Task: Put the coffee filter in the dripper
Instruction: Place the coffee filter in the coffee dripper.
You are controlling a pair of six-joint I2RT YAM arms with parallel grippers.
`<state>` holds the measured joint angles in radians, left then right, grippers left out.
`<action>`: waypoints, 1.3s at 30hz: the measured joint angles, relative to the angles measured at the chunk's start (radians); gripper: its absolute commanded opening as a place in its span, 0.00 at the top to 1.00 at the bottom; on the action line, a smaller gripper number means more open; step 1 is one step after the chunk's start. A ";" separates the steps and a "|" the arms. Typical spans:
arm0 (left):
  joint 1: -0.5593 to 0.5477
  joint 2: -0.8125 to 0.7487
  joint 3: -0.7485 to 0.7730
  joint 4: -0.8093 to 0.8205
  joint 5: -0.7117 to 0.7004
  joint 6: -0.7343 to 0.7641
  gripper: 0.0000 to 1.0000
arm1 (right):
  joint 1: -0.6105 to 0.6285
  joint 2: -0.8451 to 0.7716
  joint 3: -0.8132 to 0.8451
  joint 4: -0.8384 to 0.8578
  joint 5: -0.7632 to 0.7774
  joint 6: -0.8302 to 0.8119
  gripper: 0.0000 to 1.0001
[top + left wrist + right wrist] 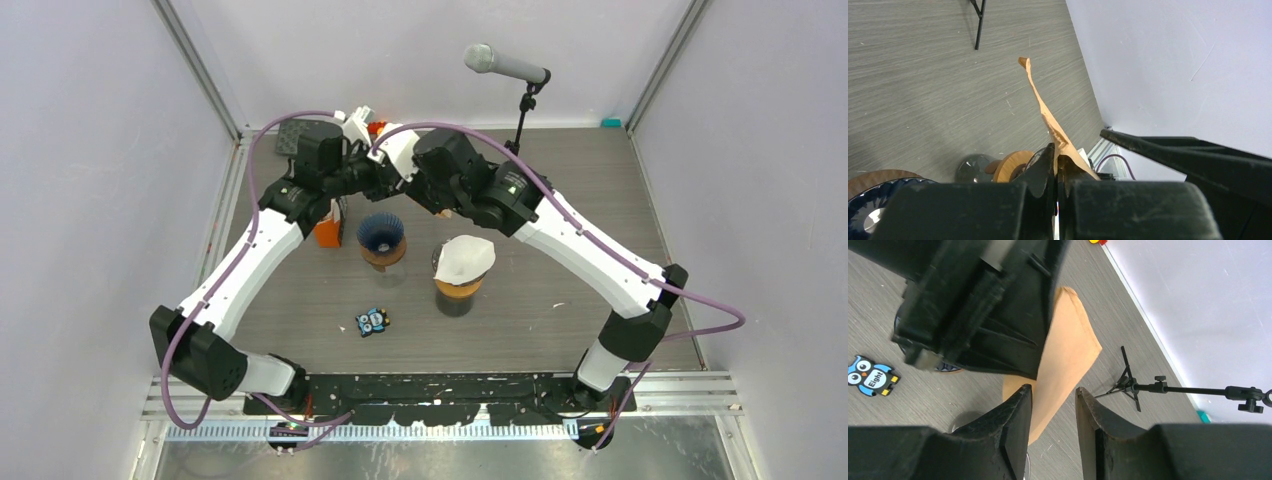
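The brown filter (1048, 117) is pinched flat in the left gripper (1056, 165), above and behind the blue dripper (381, 232). The right gripper (1054, 392) is spread open at the filter's free edge, which is best clamped gently so the cone is opened first.

Bright, even, diffuse lighting throughout. Soft, faint shadows on table (620, 190). Overhead view sharp; close fingers (1013, 430) slightly blurred in wrist views.

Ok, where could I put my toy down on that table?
Bare table lies between the microphone stand and the right wall, and in front between the owl sticker and the right arm. Crowded around the blue dripper, the other dripper and the orange box.
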<state>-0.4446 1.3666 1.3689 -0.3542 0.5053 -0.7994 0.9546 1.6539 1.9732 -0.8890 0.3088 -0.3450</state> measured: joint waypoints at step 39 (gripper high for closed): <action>-0.005 0.043 0.064 -0.055 -0.061 0.067 0.66 | 0.023 0.072 -0.024 0.080 0.242 0.099 0.99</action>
<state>-0.4492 1.4097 1.4330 -0.4091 0.4442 -0.7322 0.9779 1.7264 1.9491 -0.8093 0.5510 -0.2459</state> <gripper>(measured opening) 0.342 0.020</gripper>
